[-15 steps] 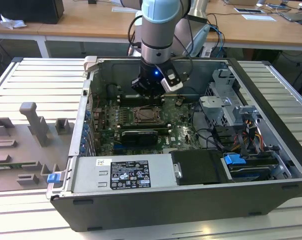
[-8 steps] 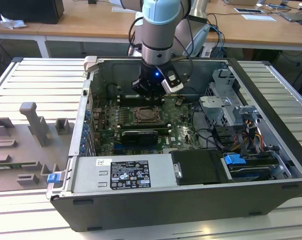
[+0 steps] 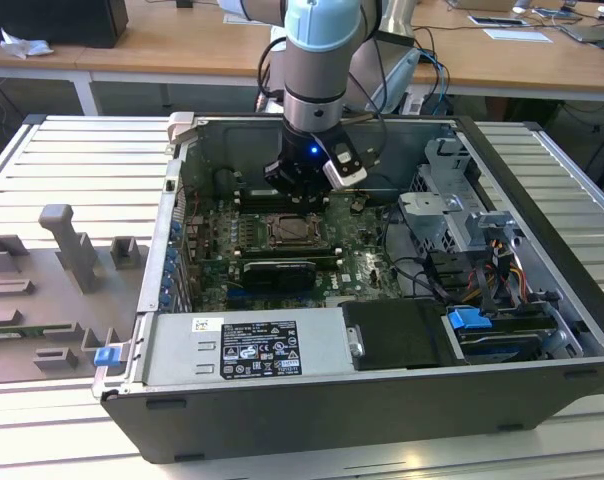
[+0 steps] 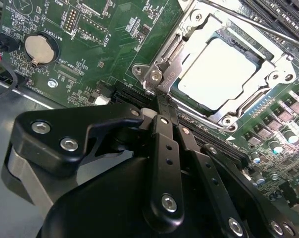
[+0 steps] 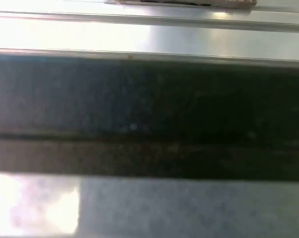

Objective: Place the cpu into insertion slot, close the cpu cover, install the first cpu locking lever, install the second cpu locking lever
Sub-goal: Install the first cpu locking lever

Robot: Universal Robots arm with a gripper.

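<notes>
In the exterior view my gripper (image 3: 300, 188) hangs low inside the open computer case, just behind the insertion slot (image 3: 294, 232) on the green board. The second wrist view has the cpu (image 4: 219, 72) lying flat in the slot with its pale face up. The silvery cpu cover (image 4: 173, 48) lies down around it. My gripper (image 4: 164, 101) is shut, its black fingers (image 4: 163, 148) meeting at the socket's corner by a metal lever hook (image 4: 154, 75). A thin lever rod (image 4: 258, 25) runs along the far side of the socket.
The case walls (image 3: 172, 200) box in the board. A power supply (image 3: 247, 345) sits in front, and a drive cage (image 3: 462, 215) with cables on the exterior view's right. A coin battery (image 4: 40, 47) and long black slots (image 4: 214, 144) lie near the socket. Grey fixtures (image 3: 62, 270) stand outside.
</notes>
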